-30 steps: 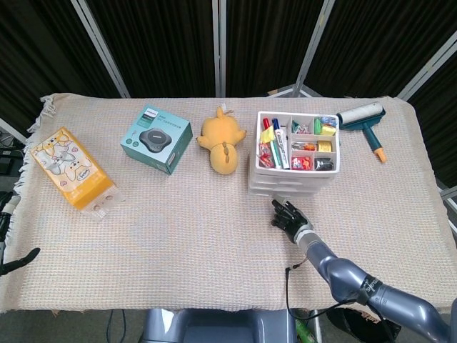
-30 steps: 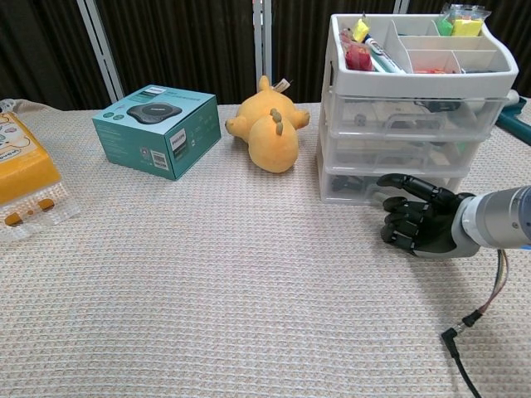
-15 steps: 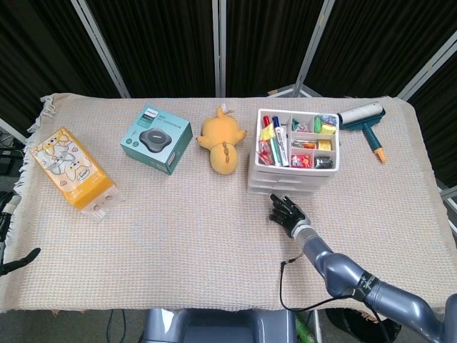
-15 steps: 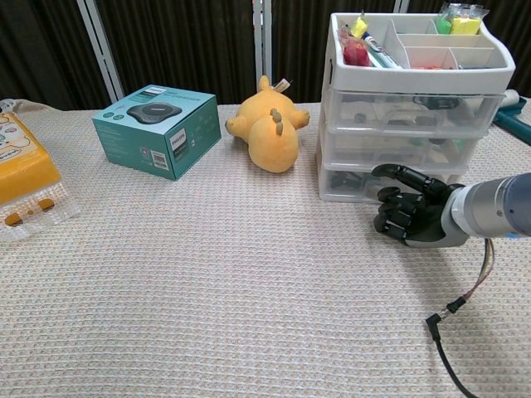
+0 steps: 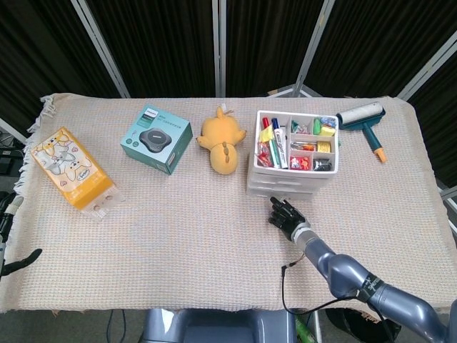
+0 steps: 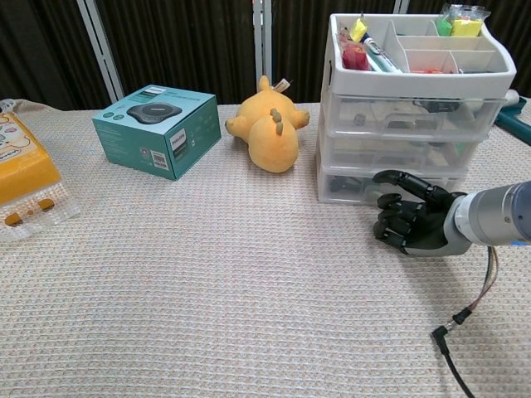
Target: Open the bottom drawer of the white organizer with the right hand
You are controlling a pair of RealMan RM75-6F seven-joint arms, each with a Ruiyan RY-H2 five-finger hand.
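Note:
The white organizer stands right of the table's middle, with three clear drawers under a top tray of pens and small items. Its bottom drawer looks pushed in. My right hand is low on the cloth just in front of that drawer. Most of its fingers are curled in and one finger stretches up to the drawer's front; whether it touches is unclear. Nothing is in the hand. Only a dark sliver of my left hand shows, at the lower left edge of the head view.
A yellow plush toy lies just left of the organizer, and a teal box further left. An orange snack pack sits at the far left. A lint roller lies behind the organizer on the right. A black cable trails from my right wrist.
My right hand stayed at the bottom drawer's front, shifting only slightly. The drawer shows no clear opening. The left hand has not moved.

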